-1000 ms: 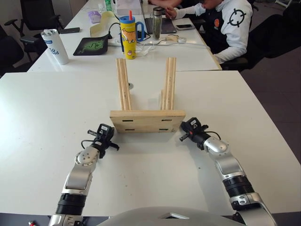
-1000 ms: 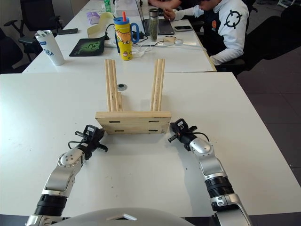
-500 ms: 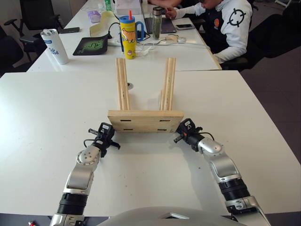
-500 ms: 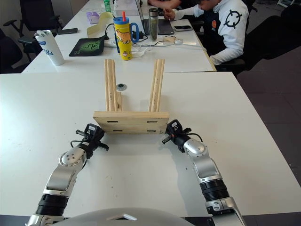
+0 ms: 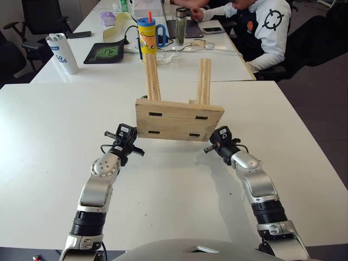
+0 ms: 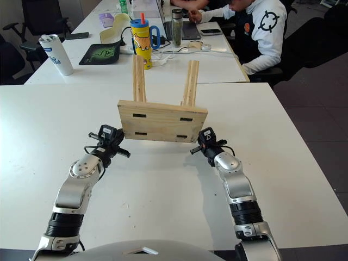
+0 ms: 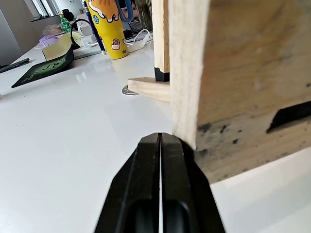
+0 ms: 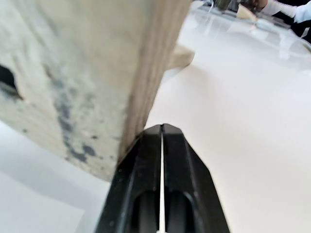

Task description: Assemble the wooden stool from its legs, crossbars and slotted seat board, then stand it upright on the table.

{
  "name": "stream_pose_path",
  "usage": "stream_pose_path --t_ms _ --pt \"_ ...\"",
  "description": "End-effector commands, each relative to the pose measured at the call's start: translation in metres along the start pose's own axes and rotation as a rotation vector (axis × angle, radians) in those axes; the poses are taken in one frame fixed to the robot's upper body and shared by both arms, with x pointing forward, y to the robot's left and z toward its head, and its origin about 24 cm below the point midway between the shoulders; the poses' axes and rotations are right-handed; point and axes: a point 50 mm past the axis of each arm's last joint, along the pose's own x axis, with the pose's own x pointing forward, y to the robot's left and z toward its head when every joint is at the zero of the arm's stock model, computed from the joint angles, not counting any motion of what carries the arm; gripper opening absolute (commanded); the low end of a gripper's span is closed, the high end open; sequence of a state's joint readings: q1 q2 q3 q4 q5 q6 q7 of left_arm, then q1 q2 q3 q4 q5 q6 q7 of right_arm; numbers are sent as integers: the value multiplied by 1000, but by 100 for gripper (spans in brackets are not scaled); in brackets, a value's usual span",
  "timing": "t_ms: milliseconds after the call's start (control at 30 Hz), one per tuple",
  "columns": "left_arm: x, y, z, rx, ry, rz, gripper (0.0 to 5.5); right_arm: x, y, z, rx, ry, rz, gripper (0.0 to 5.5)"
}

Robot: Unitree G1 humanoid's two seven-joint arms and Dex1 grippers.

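The wooden stool lies tipped on the white table [image 5: 49, 136]. Its slotted seat board [image 5: 179, 119] faces me, raised and tilted, and its legs [image 5: 151, 76] [image 5: 203, 81] point away. My left gripper [image 5: 137, 150] is shut, its tip against the board's lower left edge [image 7: 184, 97]. By the lower right corner my right gripper [image 5: 209, 149] is also shut, its tip against the board's edge [image 8: 150, 73]. Together they hold the board up between their tips. A crossbar end [image 7: 148, 89] shows behind the board.
Beyond the stool, on the far table, stand a yellow cup [image 5: 148, 33], a white tumbler [image 5: 64, 53], a black mat [image 5: 109, 52] and a bottle [image 5: 181, 24]. A small round disc [image 7: 127, 90] lies near the left legs. The table's right edge [image 5: 310, 141] is close.
The seat board has lifted off the table and tipped away, with the legs' far ends staying low. Both grippers moved forward and up along its lower corners, staying shut.
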State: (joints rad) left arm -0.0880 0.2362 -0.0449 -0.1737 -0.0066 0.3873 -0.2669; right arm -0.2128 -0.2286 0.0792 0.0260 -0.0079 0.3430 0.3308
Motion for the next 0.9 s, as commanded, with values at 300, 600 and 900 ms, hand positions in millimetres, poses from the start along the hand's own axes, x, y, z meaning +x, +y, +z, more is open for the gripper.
stream_pose_path --t_ms 300,600,900 --pt "5 -17 77 -35 -306 -95 4 7 26 74 -14 -390 123 0" --pt "2 -16 102 -27 -386 -90 4 -2 18 110 -42 -587 31 0" --pt "-5 -5 127 -15 -457 -54 4 -4 8 126 -34 -655 -31 0"
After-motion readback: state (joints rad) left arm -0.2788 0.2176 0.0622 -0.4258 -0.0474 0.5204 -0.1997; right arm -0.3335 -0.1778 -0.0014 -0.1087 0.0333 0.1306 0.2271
